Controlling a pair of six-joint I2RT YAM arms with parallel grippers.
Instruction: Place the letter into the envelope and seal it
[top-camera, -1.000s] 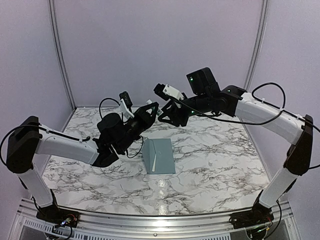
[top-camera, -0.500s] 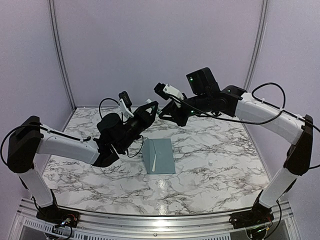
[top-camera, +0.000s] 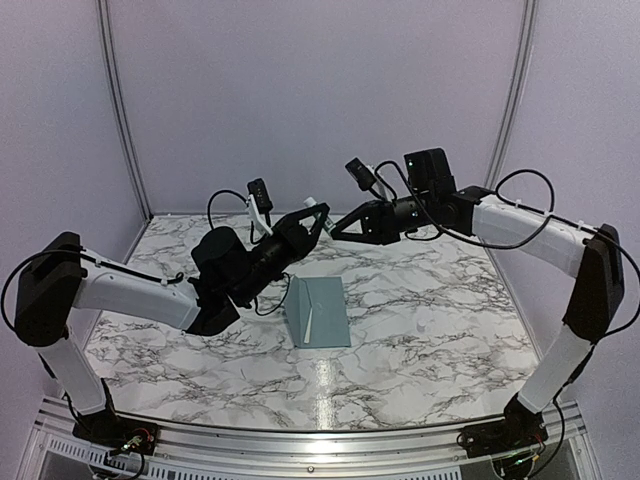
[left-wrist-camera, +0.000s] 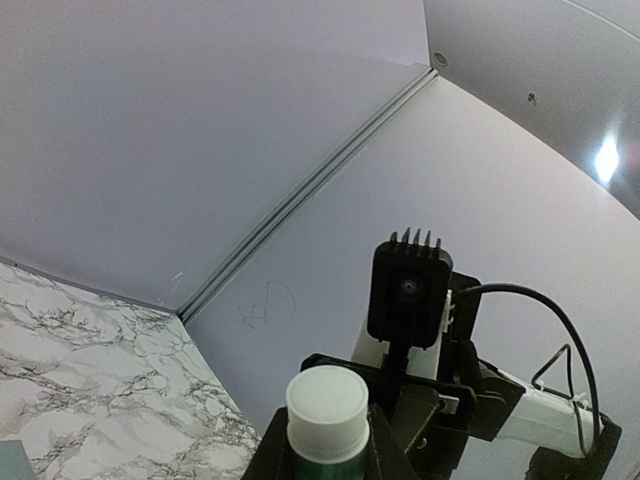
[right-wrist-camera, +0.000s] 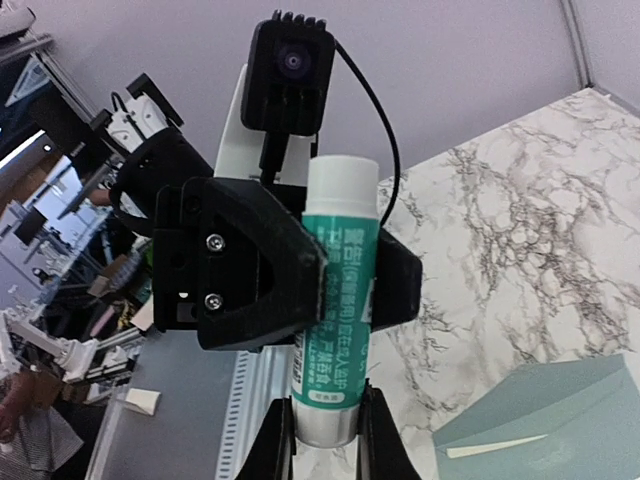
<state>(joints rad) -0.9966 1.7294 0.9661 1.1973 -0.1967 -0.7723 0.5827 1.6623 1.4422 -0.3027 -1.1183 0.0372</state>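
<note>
Right wrist view: my left pincer (right-wrist-camera: 330, 275) is clamped round the middle of the glue stick (right-wrist-camera: 335, 310), and my right pincer (right-wrist-camera: 325, 430) has closed on its lower end. The envelope (top-camera: 320, 312) lies at four o'clock below, flap raised; I cannot make out the letter. Sealing step, I judge. Next: pull the cap off.

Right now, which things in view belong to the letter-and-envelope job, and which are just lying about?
For the job:
- envelope, flap open, lying on the table
- glue stick, gripped by both the left gripper and the right gripper
- no separate letter visible

Lying about:
- small pale speck, too small to identify
</note>
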